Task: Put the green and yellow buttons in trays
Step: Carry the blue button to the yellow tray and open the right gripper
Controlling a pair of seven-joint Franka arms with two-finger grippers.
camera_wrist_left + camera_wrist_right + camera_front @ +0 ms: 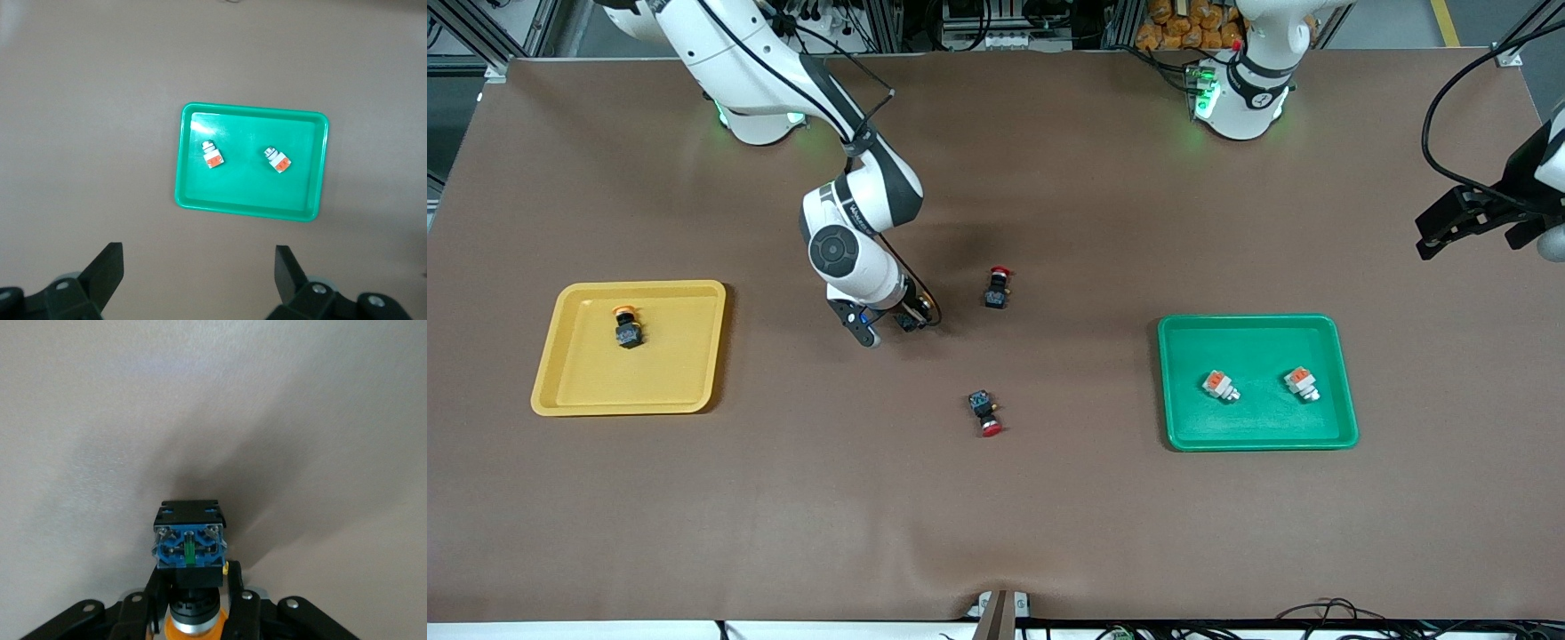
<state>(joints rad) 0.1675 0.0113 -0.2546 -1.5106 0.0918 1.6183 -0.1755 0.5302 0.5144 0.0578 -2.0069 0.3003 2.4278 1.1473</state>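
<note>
right end effector [193, 613] pinching yellow button [190, 547] | left end effector [197, 280] spread, waiting | risk: shallow pinch slips before yellow tray [569, 400], at 9 o'clock

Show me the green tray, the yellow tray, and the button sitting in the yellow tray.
green tray [1258, 440]: front view, on its rim nearest the camera.
yellow tray [685, 356]: front view, on its bare floor.
yellow-capped button [628, 331]: front view, on its black body, just below the orange-yellow cap.
</note>
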